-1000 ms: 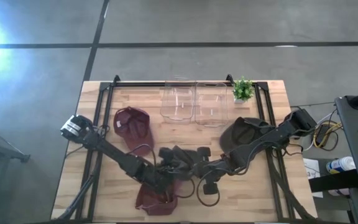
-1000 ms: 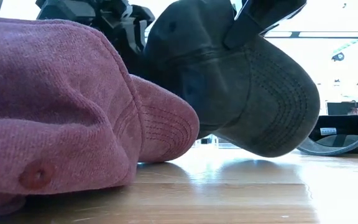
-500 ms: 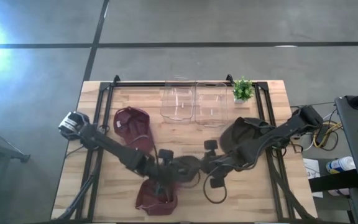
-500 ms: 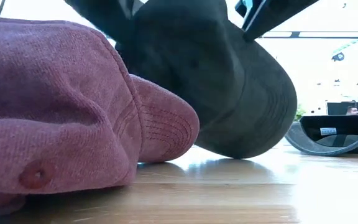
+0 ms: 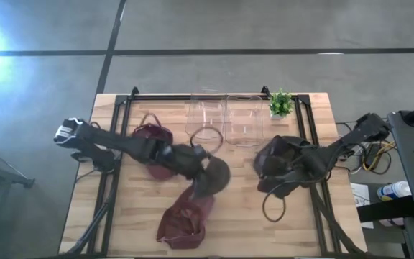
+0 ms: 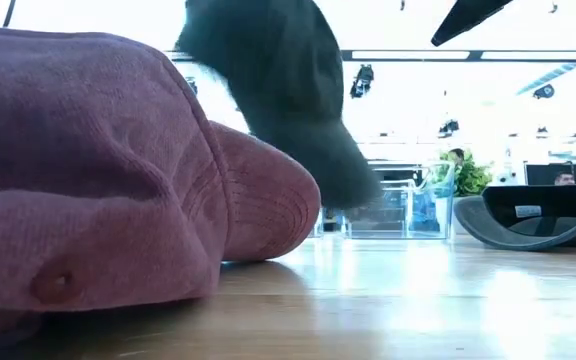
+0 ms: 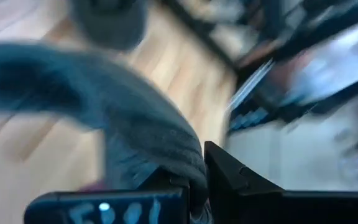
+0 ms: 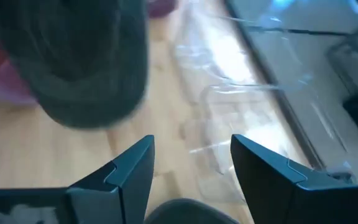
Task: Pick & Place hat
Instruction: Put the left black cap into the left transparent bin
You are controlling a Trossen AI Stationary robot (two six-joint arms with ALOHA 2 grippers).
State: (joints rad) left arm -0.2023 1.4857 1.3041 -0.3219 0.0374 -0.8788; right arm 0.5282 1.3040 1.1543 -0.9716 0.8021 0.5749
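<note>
Mid-frame, the left claw (image 5: pixel 201 167) grips the grey hat (image 5: pixel 213 175) aloft, unplaced; the right claw (image 8: pixel 191 174) is half open.

A dark grey cap (image 5: pixel 210 175) hangs lifted near the desk's middle, seemingly pinched at its edge. A maroon cap (image 5: pixel 182 224) lies at the front edge, another maroon cap (image 5: pixel 152 138) at the back left, and a second dark cap (image 5: pixel 282 160) at the right.
</note>
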